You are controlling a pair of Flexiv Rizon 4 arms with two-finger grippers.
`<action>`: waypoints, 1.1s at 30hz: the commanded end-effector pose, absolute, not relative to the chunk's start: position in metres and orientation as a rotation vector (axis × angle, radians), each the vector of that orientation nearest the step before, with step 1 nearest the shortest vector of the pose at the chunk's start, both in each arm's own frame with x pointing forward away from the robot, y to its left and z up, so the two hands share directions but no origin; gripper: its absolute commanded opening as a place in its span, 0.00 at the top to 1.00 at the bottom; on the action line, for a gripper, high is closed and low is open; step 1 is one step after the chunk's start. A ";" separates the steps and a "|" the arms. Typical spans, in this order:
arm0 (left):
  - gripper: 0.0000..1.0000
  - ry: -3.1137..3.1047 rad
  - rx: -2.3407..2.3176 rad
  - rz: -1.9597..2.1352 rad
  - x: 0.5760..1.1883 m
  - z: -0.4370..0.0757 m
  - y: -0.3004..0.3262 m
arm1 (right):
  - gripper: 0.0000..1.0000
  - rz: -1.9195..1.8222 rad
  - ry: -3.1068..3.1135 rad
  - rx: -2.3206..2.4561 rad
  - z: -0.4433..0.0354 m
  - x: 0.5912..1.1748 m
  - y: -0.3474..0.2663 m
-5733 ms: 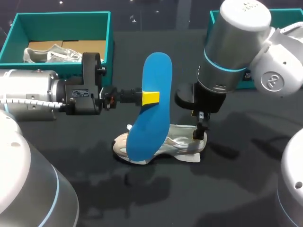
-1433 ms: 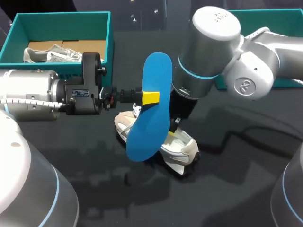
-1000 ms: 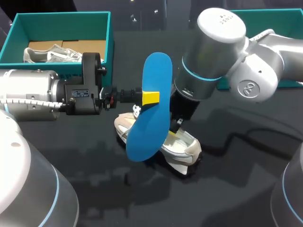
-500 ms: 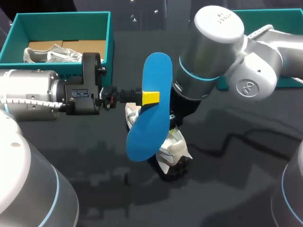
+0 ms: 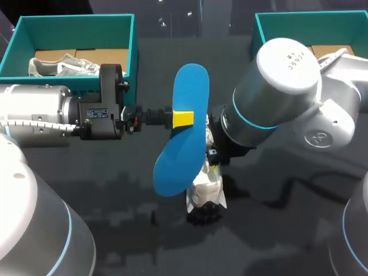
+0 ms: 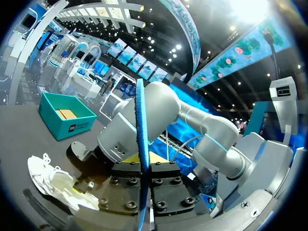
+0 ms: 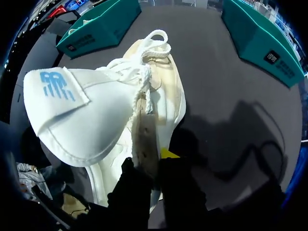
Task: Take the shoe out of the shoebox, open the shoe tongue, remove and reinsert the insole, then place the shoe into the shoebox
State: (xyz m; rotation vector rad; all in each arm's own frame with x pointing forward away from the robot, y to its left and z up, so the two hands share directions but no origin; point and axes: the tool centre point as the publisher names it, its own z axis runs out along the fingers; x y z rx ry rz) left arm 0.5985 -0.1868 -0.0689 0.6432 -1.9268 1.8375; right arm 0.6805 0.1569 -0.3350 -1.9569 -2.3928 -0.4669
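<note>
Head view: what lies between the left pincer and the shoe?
In the head view, the blue insole, clamped upright in the left pincer, overlaps the shoe.

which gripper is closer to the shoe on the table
Right. The right gripper is shut on the shoe at its side wall; the left gripper holds the blue insole up beside it.

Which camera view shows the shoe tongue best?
Right wrist view: the shoe tongue is close and large. In the head view the insole hides part of the shoe; in the left wrist view the tongue is unclear.
</note>
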 end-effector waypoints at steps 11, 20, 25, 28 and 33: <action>1.00 -1.925 0.643 1.840 0.599 -0.070 -0.189 | 1.00 -0.519 -2.353 -1.968 -0.346 0.680 0.149; 1.00 -1.925 0.643 1.840 0.599 -0.070 -0.189 | 1.00 -0.500 -2.332 -1.962 -0.360 0.683 0.149; 1.00 -1.925 0.643 1.840 0.599 -0.070 -0.189 | 1.00 -0.475 -2.330 -1.959 -0.368 0.685 0.150; 1.00 -1.925 0.643 1.840 0.599 -0.070 -0.189 | 1.00 -0.474 -2.325 -1.955 -0.373 0.685 0.150; 1.00 -1.925 0.643 1.840 0.599 -0.070 -0.189 | 1.00 -0.486 -2.315 -1.955 -0.380 0.684 0.152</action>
